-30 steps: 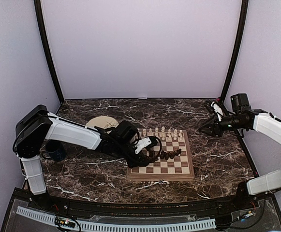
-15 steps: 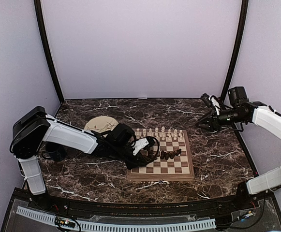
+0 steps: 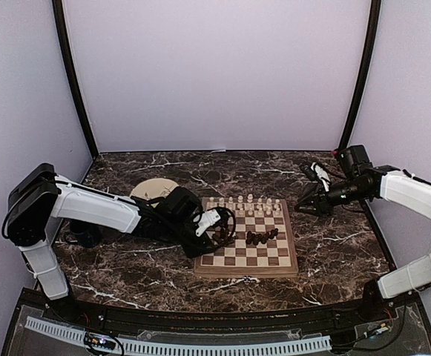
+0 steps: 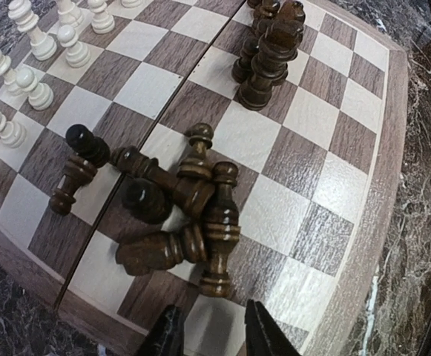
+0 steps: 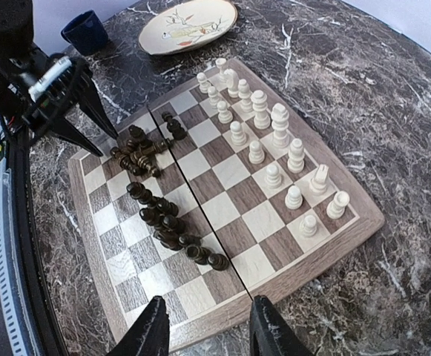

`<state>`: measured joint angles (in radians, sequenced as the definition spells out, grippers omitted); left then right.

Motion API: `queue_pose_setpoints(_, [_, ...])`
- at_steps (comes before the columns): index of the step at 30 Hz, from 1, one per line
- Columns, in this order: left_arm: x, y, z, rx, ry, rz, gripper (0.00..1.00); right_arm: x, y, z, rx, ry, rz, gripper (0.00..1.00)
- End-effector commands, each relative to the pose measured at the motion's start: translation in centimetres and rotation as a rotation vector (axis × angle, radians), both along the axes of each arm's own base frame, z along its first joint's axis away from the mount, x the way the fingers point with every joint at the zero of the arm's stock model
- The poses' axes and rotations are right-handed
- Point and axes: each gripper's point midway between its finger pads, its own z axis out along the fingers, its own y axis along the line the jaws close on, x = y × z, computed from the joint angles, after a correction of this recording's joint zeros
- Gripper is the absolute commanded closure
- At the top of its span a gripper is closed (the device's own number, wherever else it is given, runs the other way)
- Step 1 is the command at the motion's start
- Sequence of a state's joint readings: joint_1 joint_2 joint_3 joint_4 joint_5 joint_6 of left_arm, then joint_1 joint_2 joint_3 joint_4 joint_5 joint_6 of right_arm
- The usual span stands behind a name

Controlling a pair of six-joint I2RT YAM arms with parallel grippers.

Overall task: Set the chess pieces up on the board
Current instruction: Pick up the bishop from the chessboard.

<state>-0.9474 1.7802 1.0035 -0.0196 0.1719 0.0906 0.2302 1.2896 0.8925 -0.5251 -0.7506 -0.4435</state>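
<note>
Your dark chess pieces (image 4: pixel 193 211) lie toppled in a heap near the left side of the board (image 3: pixel 246 271), which sits mid-bench (image 3: pixel 334 245). More dark ones (image 5: pixel 167 222) stand bunched in a ragged line across its middle, and the pale pieces (image 5: pixel 274 144) stand in two rows along the far side. Your left fingers (image 4: pixel 263 337) hover just beside the heap, parted a little with nothing between them. Your right fingers (image 5: pixel 271 330) hang off the board's far right corner, spread and empty, with a plate (image 3: pixel 150 187) and a dark mug (image 5: pixel 85 31) to the board's left.
</note>
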Motion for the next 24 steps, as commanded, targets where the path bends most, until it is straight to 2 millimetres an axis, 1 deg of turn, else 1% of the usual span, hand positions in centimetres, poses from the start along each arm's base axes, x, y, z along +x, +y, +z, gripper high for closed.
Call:
queue_pose_setpoints(1, [-0.1,0.6,4.0,-0.025,-0.036,0.001,0.68,0.1,-0.2,0.7,0.0,-0.086,-0.011,0.62])
queue_pose_setpoints(5, [2.1,0.0,5.2,-0.028,-0.043,0.069,0.62,0.2,-0.5,0.6,-0.01,-0.101,-0.016,0.62])
queue_pose_setpoints(9, [3.8,-1.3,5.4,-0.022,-0.022,0.1,0.55,0.2,-0.6,0.4,-0.019,-0.103,-0.015,0.61])
queue_pose_setpoints(12, [4.6,-1.8,4.8,0.004,-0.014,0.116,0.54,0.1,-0.7,0.5,-0.022,-0.112,-0.016,0.61])
queue_pose_setpoints(15, [4.8,-2.1,4.2,0.025,0.001,0.114,0.53,0.2,-0.9,0.6,-0.026,-0.123,-0.021,0.61])
queue_pose_setpoints(20, [4.4,-2.5,3.5,0.034,0.038,0.088,0.53,0.2,-1.0,0.6,-0.032,-0.128,-0.024,0.61])
queue_pose_setpoints(24, [4.6,-2.1,2.8,0.063,0.038,0.102,0.58,0.3,-1.0,0.6,-0.034,-0.129,-0.024,0.61])
